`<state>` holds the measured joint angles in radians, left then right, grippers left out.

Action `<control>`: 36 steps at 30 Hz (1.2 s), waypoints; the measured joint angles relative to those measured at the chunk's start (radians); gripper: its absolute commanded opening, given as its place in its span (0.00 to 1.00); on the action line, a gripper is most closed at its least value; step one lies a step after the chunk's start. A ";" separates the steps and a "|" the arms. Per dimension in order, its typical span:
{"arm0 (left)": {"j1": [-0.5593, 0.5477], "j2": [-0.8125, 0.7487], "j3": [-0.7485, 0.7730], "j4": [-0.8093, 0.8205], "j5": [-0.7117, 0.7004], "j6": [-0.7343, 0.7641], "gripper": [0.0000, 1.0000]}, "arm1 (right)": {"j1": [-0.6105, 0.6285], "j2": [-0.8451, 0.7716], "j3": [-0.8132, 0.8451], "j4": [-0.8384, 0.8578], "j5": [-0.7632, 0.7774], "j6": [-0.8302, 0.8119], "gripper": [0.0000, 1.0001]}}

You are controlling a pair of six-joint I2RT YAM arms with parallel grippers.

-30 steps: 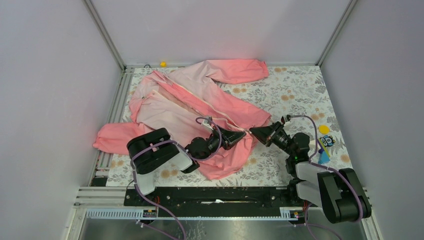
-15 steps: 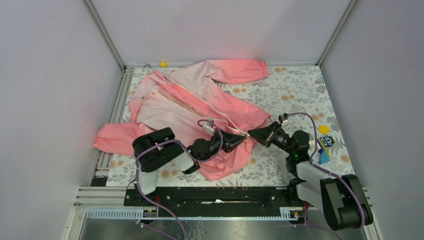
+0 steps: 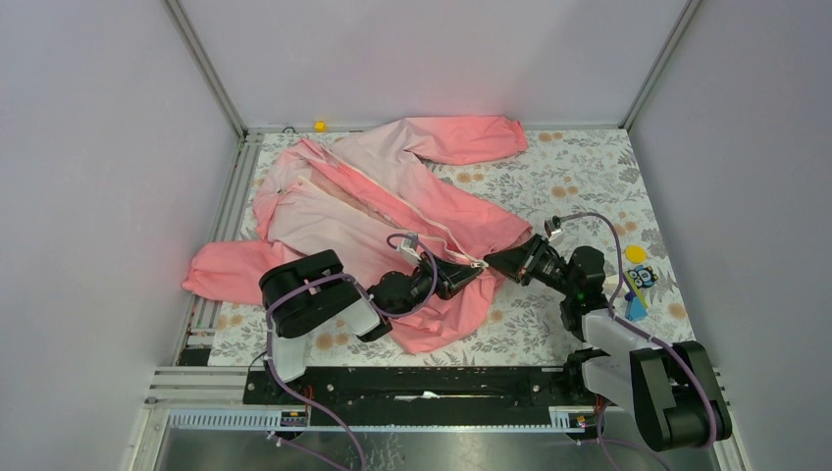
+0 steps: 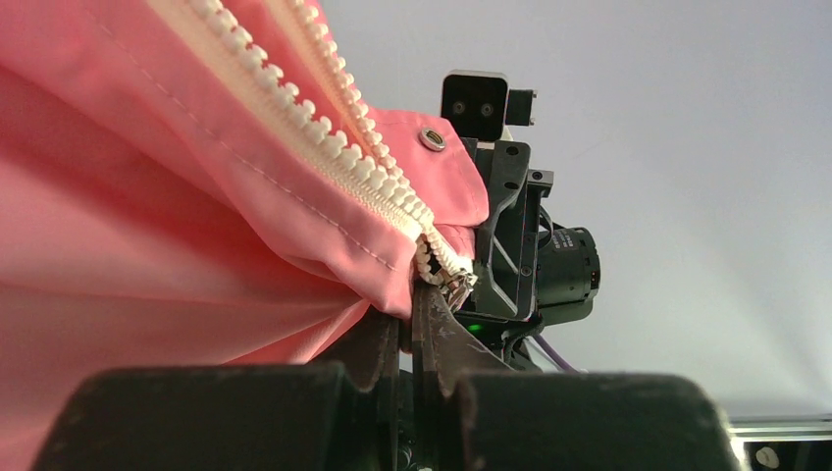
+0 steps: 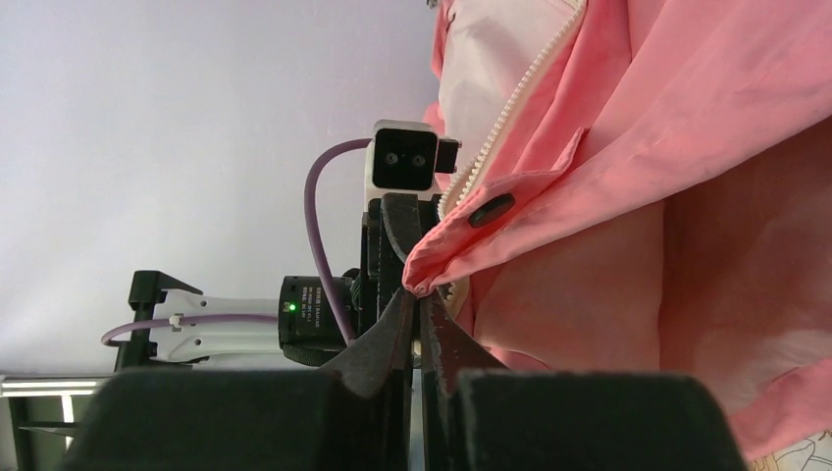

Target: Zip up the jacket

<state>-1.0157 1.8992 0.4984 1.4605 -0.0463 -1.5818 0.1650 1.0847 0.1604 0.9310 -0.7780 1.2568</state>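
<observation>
Lower centre, overhead: left gripper (image 3: pixel 471 271) clamped on the hem of the jacket (image 3: pixel 392 186) at the zipper foot. The right gripper (image 3: pixel 494 262), pinching the opposite hem corner, stays close so that both nearly meet, likely readying the halves for joining. Wrist views alone show zipper teeth (image 4: pixel 324 128); overhead alone shows the garment sprawled toward the upper left of the worktop (image 3: pixel 589 167).

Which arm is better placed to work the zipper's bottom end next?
Probably the left: left claw pinches the jacket right where the zipper ends; right claw holds only a hem corner by the snap.
</observation>
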 measured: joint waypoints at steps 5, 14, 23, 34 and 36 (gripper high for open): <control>-0.003 -0.008 -0.003 -0.010 -0.005 0.015 0.00 | 0.000 -0.001 0.010 -0.033 -0.001 -0.023 0.02; -0.021 -0.026 -0.017 -0.015 -0.013 0.023 0.00 | 0.003 -0.042 0.010 -0.100 0.003 -0.040 0.02; -0.032 -0.026 -0.017 -0.023 -0.026 0.034 0.00 | 0.011 -0.075 0.011 -0.169 0.021 -0.057 0.04; -0.039 -0.008 0.011 -0.064 -0.051 0.046 0.00 | 0.074 -0.156 0.074 -0.402 0.150 -0.222 0.01; -0.042 -0.005 0.012 -0.074 -0.055 0.045 0.00 | 0.079 -0.163 0.076 -0.430 0.166 -0.249 0.01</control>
<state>-1.0580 1.8938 0.5102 1.3869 -0.1013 -1.5364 0.2443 0.9222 0.2367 0.5011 -0.6125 1.0073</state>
